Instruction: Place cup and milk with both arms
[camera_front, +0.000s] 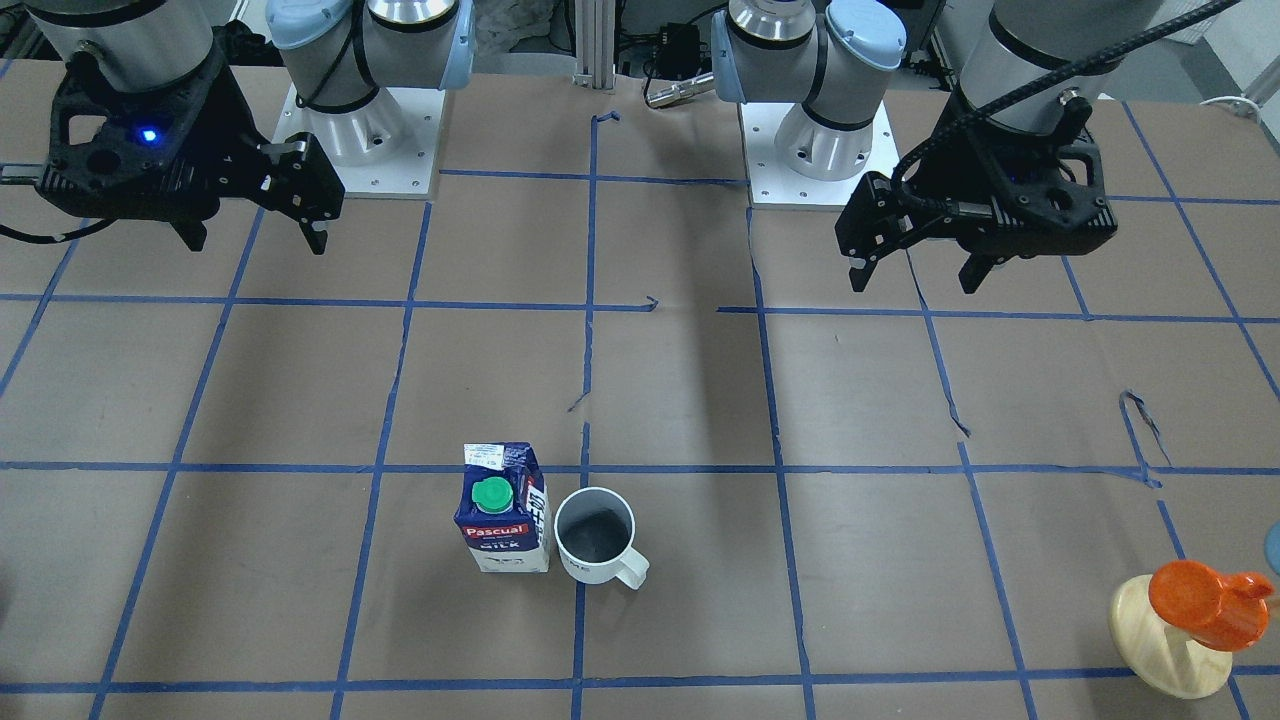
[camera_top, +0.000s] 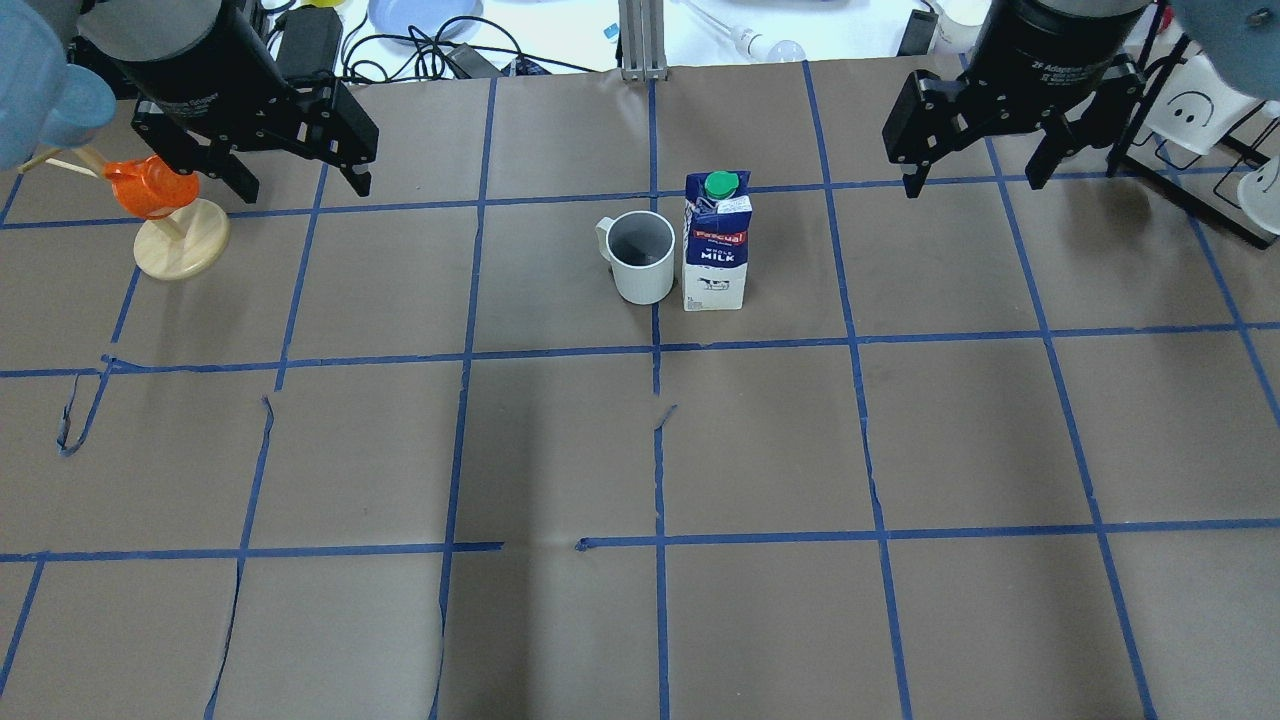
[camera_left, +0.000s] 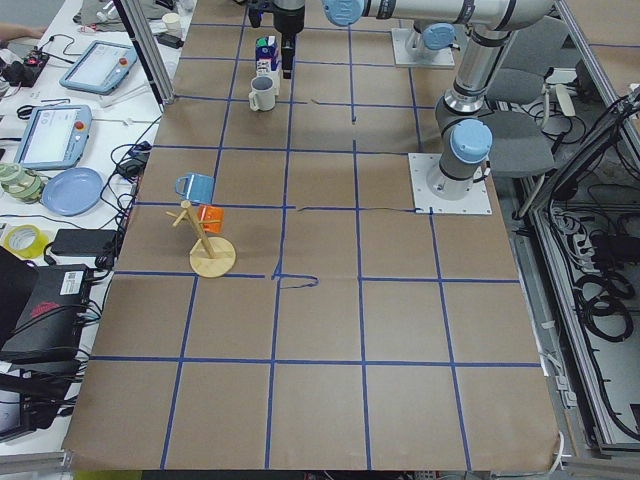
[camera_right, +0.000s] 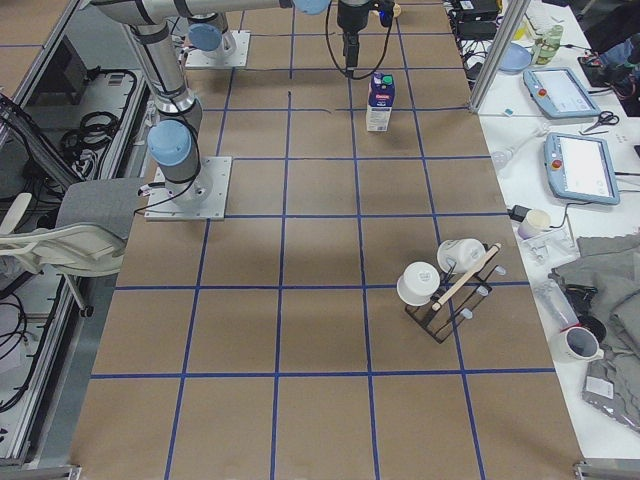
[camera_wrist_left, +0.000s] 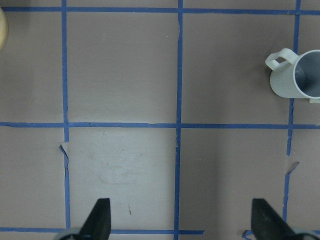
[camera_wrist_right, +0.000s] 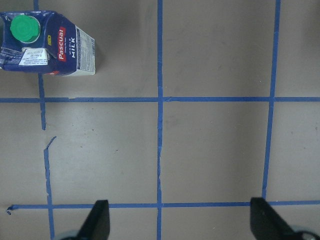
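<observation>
The milk (camera_top: 716, 250) stands upright on the desk (camera_top: 560, 450), its long axis vertical and its green cap on the slope facing away from the robot. Just beside it, on the left arm's side, the cup (camera_top: 640, 258) sits mouth up with its handle pointing outward and away from the robot. Whether the two touch is unclear. The left gripper (camera_top: 300, 188) and right gripper (camera_top: 972, 185) hang well apart from both, fingers spread wide.

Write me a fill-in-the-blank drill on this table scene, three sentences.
1. The cap on the milk is ____.
2. The cup is ____ than the milk beside it.
3. The left hand and the right hand are both ____ and empty.
Missing words: green; shorter; open.
</observation>
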